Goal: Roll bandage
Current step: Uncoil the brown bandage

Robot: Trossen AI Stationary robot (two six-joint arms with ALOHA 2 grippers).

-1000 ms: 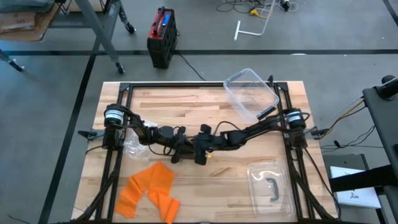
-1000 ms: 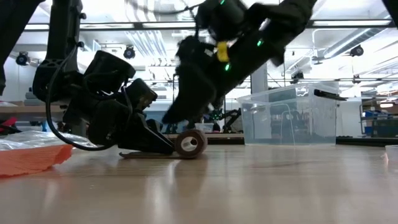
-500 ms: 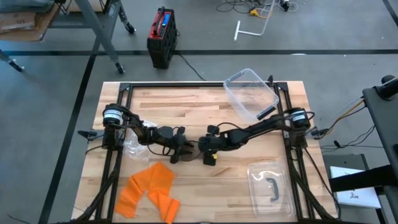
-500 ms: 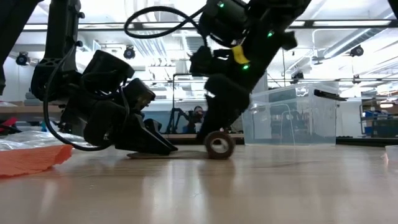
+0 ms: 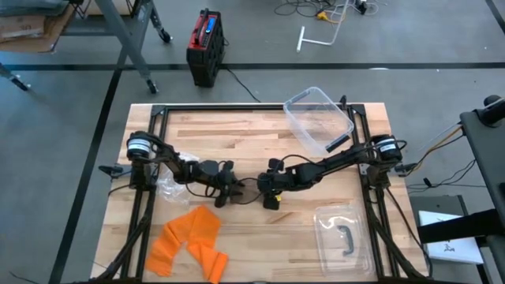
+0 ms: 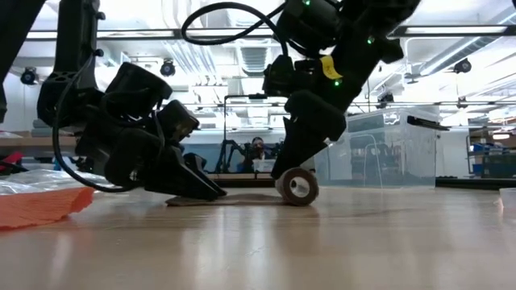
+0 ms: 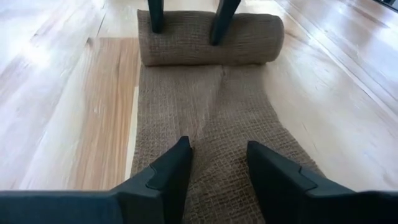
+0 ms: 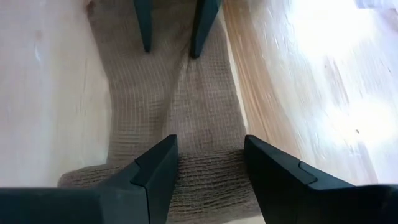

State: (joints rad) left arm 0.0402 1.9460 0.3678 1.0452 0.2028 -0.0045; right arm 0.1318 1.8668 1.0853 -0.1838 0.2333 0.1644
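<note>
From above, the two arms meet near the middle of the wooden tabletop (image 5: 237, 134). The left tool (image 5: 230, 192) and the right tool (image 5: 268, 189) face each other, with a brown bandage (image 5: 248, 188) lying flat between them. An orange cloth (image 5: 189, 241) lies at the near left, a crumpled plastic bag (image 5: 167, 185) beside the left arm, a clear bin (image 5: 318, 118) at the far right and its lid (image 5: 342, 234) at the near right.

At table height, the left tool (image 6: 193, 187) presses the bandage's flat tail (image 6: 234, 199) to the wood; the right tool (image 6: 292, 171) bears on the rolled part (image 6: 297, 187), which stands on the tabletop.

The left wrist camera shows its fingers (image 7: 169, 177) apart, resting on the unrolled strip (image 7: 211, 118), with the roll (image 7: 210, 39) beyond under the other tool's fingertips.

The right wrist camera shows its fingers (image 8: 158, 174) apart on the roll (image 8: 205, 180), the strip (image 8: 180, 99) running away to the left tool's tips.
</note>
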